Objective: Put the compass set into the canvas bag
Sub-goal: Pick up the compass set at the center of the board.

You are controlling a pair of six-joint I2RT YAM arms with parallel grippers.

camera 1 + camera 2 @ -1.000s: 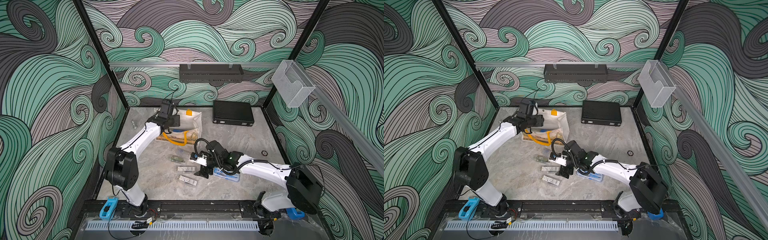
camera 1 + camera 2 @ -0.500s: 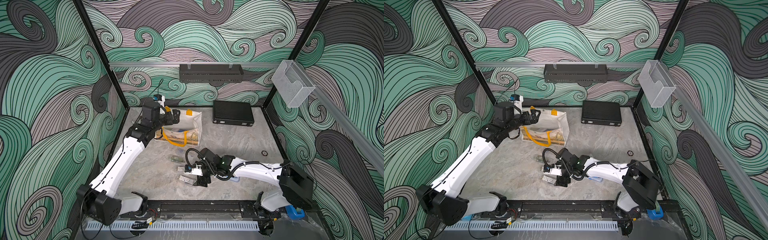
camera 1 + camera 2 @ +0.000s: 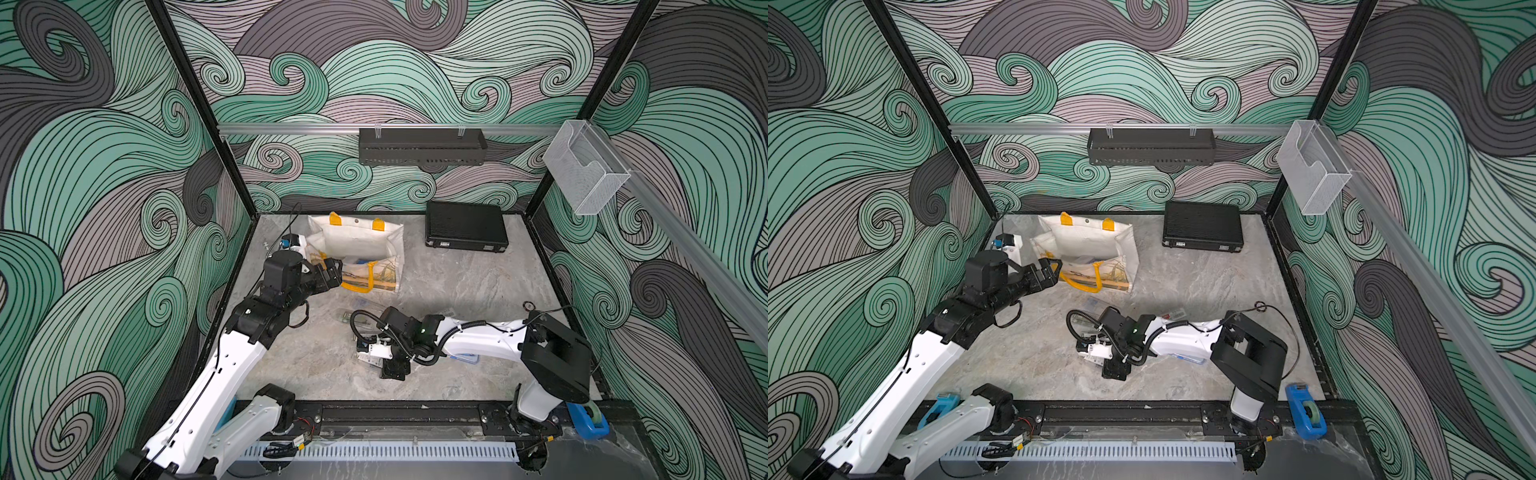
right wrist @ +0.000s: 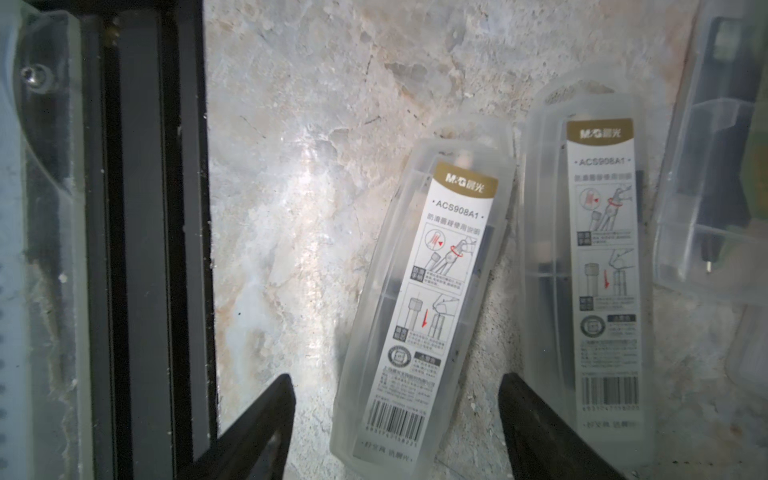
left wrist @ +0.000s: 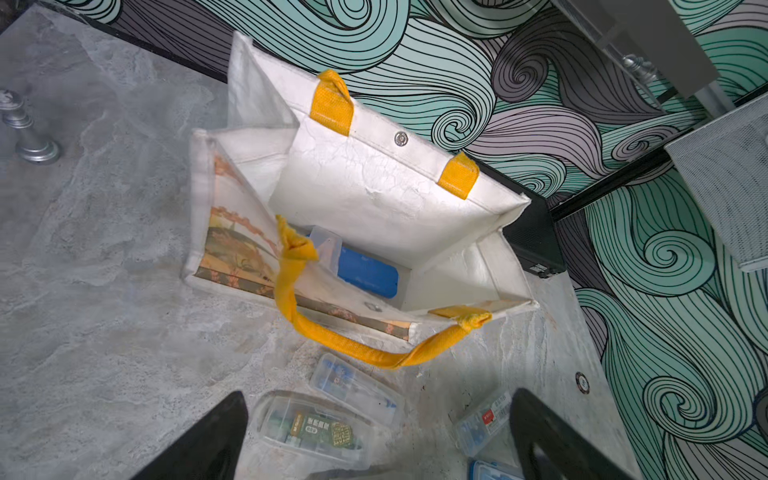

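Lengthwise, slightly askew, the compass set (image 4: 428, 291) lies between the right gripper's (image 4: 395, 376) parted jaws; the left gripper (image 5: 379, 392) gapes too.

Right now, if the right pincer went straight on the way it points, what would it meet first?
Most likely the tilted compass case, framed between the open jaws of the right pincer. A second case lies close beside it. Depth is unclear.
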